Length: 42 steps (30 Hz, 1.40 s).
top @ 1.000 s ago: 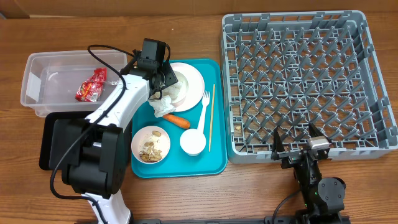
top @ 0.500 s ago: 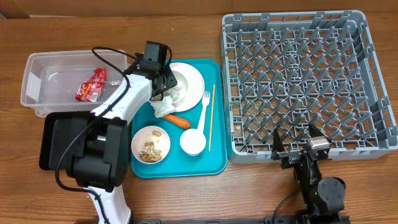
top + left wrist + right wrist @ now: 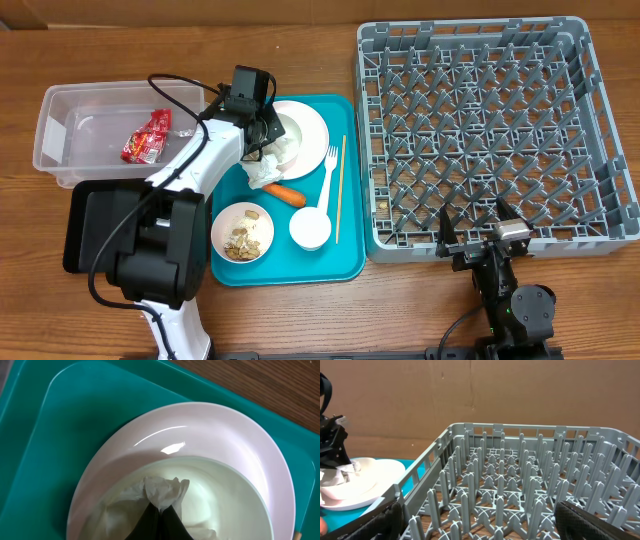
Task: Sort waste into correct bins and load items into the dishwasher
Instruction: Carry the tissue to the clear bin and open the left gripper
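My left gripper point(image 3: 160, 511) jaws pinch the napkin point(image 3: 161, 491) by its raised fold in the far bowl point(image 3: 225, 482); soft, light, tears easily; right gripper point(image 3: 474, 233) jaws wide.

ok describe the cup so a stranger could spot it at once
Find the teal tray left of the grey rack. Two round white dishes sit along its near edge; the cup is the right one, at the handle end of the fork. It is smaller and empty, while the bowl beside it holds scraps.
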### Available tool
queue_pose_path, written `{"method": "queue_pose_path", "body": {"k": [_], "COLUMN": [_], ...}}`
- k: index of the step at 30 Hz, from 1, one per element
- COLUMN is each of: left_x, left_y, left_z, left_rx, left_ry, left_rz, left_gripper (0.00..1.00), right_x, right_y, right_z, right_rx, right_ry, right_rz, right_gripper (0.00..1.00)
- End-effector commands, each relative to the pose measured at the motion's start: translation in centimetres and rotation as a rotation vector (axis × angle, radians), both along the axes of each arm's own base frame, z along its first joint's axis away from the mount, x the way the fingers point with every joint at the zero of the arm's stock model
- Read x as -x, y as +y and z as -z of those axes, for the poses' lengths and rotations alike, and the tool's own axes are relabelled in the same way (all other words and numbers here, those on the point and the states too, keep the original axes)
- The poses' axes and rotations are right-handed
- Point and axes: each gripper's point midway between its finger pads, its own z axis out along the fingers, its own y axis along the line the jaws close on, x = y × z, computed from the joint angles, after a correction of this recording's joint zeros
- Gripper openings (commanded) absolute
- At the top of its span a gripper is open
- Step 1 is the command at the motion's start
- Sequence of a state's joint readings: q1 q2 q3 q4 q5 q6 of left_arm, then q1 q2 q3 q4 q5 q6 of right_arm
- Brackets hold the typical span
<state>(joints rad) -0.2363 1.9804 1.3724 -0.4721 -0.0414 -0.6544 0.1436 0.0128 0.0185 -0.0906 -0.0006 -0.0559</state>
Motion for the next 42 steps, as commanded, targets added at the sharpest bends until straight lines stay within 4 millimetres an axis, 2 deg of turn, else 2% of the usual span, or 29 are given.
{"method": "queue_pose_path", "body": {"k": [1, 10, 13, 17, 21, 25, 31, 35, 37, 42], "left_x": [-0.3, 0.4, 0.7, 0.9, 1.2, 1.8, 3.0, 4.7, 6.1, 8.6], "left_y": [-0.1, 0.7, 2.4, 5.4, 6.6, 10.6, 14.7, 18.2, 20.5, 24.1], "left_z": [-5.2, -14.7, -17.3, -19.0, -18.6, -19.0, -18.3, -17.0, -16.2, -15.4], "left_rx": [-0.023, -0.025, -0.089, -0.187, -0.219, -0.375, -0.368, -0.351, -0.339, -0.306], "left_ry": [-0.108, -0.316, -0.381, -0.429, -0.405, -0.408, -0.362, -0.295, -0.252, -0.217], "left_rz": [0.064, 0.062, -0.002, -0.133, -0.176, -0.314, -0.48, -0.619, -0.729, -0.943], "left_gripper": [0.04, 0.04, 0.04, 0.04, 0.04, 0.04, 0.04, 0.04, 0.04, 0.04], "right_x": [0.0, 0.0, 0.0, 0.0, 0.0, 0.0, 0.0, 0.0, 0.0, 0.0], "right_y": [-0.1, -0.1, -0.1, -0.1, -0.1, -0.1, -0.1, -0.1, -0.1, -0.1], "right_z": [0.2, 0.2, 0.2, 0.2, 0.2, 0.2, 0.2, 0.2, 0.2, 0.2], "right_rx": [-0.005, -0.005, -0.005, -0.005, -0.005, -0.005, -0.005, -0.005, -0.005, -0.005], "right_ry": [-0.004, -0.004, -0.004, -0.004, -0.004, -0.004, -0.004, -0.004, -0.004, -0.004], "right_rz": [0.004, 0.004, 0.004, 0.004, 0.004, 0.004, 0.004, 0.004, 0.004, 0.004], "right_gripper": [1.0, 1.0, 1.0, 1.0, 1.0, 1.0, 1.0, 1.0, 1.0, 1.0]}}
